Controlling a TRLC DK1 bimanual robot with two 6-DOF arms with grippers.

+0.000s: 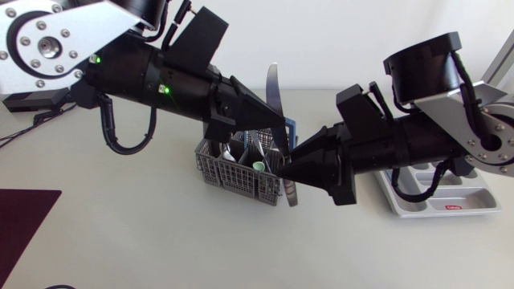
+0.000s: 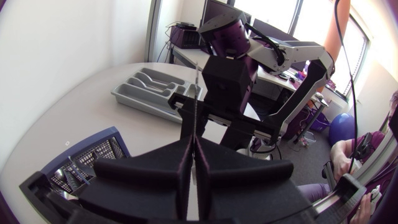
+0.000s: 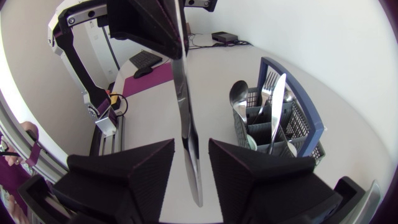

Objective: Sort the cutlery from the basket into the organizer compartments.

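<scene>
Two of our grippers meet at one knife (image 1: 273, 88) held upright over the grey basket (image 1: 233, 172). Our right gripper (image 3: 191, 158) stands narrowly parted around its lower end, touching nothing. Our left gripper (image 2: 194, 152) clamps the blade higher up. More cutlery (image 3: 239, 96) stands in the basket; the organizer (image 1: 482, 193) lies well right.
</scene>
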